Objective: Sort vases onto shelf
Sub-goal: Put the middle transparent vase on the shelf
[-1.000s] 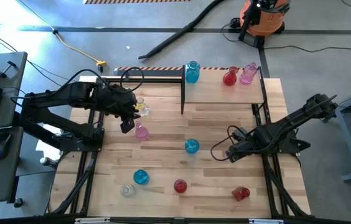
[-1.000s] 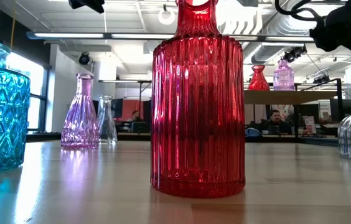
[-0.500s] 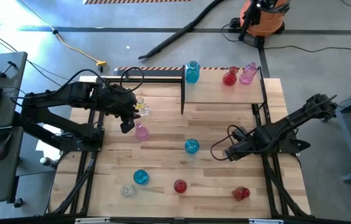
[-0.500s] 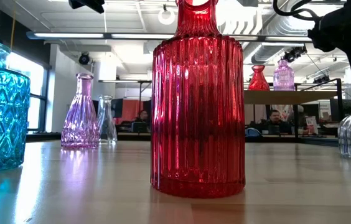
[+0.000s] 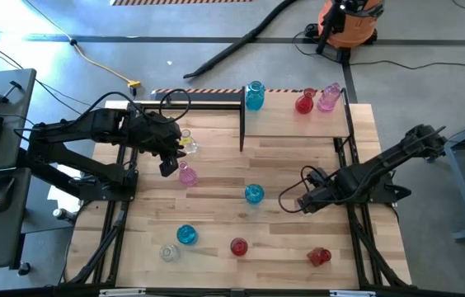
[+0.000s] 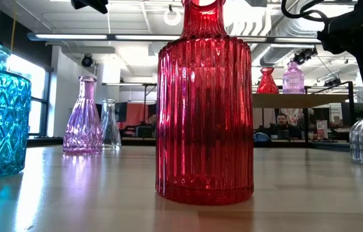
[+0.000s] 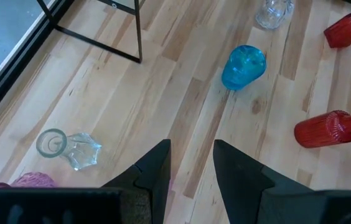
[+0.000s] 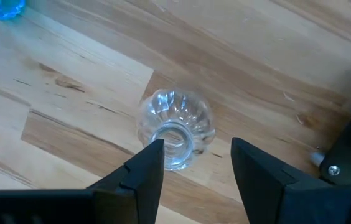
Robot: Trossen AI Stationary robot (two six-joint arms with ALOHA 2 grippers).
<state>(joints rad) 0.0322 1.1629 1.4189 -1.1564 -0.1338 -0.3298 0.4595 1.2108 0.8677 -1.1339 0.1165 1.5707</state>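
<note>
**Right end effector poised over a clear vase, ready to descend**

The pale wooden plank counter [image 5: 216,214] carried the scene. At its far end stood the light plywood-topped shelf with thin black uprights [image 5: 298,124], already holding three small glass vases along its far edge: a blue one [image 5: 254,96], a red one [image 5: 303,103] and a pink one [image 5: 329,96].

The other vases sat on the counter, well apart from the shelf. A pink one [image 5: 187,174] and a clear one [image 5: 187,143] stood beside the left arm. A blue one [image 5: 253,194] stood mid-counter. Along the near edge were another blue one [image 5: 185,235], a clear one [image 5: 167,252], an upright ribbed red one [image 5: 238,246] and a red one that also stood upright.

The left end effector [image 7: 191,165] hung above the counter near the pink vase, fingers apart, holding nothing.

The right end effector [image 8: 197,165] hovered directly over a small clear ribbed glass vase [image 8: 175,127], looking down into its mouth. Its fingers stood apart on either side of the vase, not yet touching it. In the overhead view this vase was hidden beneath that arm.

To do the step well, the right arm would probably need to descend straight, keeping the neck centred between the fingers, and close gently below the rim. Glass is slick and could tip easily, so an off-centre closure could knock it over. The lift should then clear the shelf's edge before the vase is set down beside the others.
</note>
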